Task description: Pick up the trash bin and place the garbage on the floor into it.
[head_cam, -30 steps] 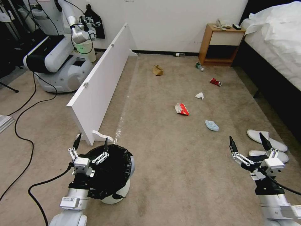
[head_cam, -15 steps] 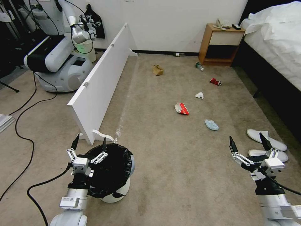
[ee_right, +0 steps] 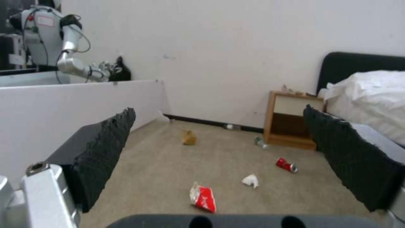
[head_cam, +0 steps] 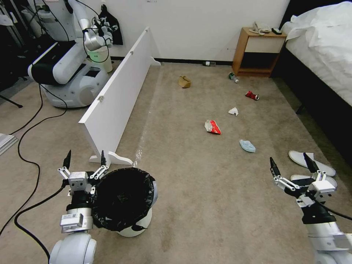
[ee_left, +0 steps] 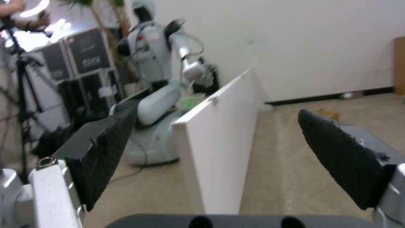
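Head view shows the left gripper (head_cam: 84, 162) spread wide and empty just beside the trash bin (head_cam: 124, 201) on the floor (head_cam: 205, 190), so it should straddle the rim squarely before closing, while the right gripper (head_cam: 290, 167) waits open.

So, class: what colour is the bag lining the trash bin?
Black; the trash bin shows best in the head view.

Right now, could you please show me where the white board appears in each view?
Head view: white board, left of centre, standing edgewise.
Left wrist view: board end-on, straight ahead.
Right wrist view: board seen side-on.
Shared landmark: second robot behind it.
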